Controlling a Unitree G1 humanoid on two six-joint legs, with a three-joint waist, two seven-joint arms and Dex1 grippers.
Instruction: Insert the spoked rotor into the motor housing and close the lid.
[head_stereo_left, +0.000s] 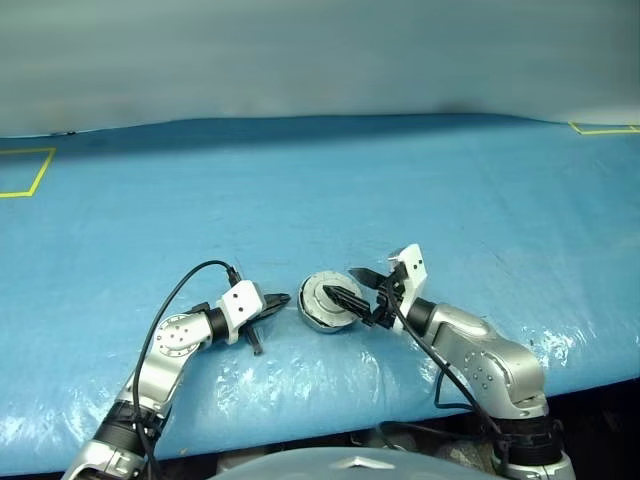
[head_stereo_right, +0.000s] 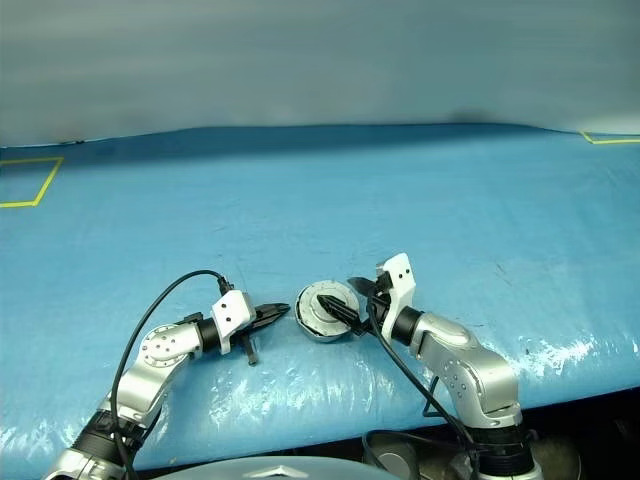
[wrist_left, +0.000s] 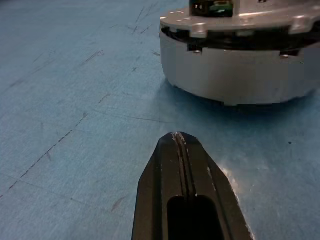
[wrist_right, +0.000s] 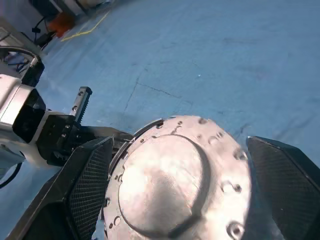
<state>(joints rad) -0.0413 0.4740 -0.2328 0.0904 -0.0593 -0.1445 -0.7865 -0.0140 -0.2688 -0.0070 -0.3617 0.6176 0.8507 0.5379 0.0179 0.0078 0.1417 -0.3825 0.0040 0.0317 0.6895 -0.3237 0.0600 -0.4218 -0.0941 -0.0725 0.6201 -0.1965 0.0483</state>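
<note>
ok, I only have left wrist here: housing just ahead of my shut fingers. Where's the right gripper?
Observer: The right gripper is over the housing from the right side. Its jaws are open, with one finger on each side of the lid.
Operator: Gripping the lid?
Observer: It doesn't look like it. In the right wrist view one finger stands clear of the rim. The other is close, and I can't tell if it touches.
Operator: Which lid face is up?
Observer: The plain silver outer face is up, and the lid sits on the housing.
</note>
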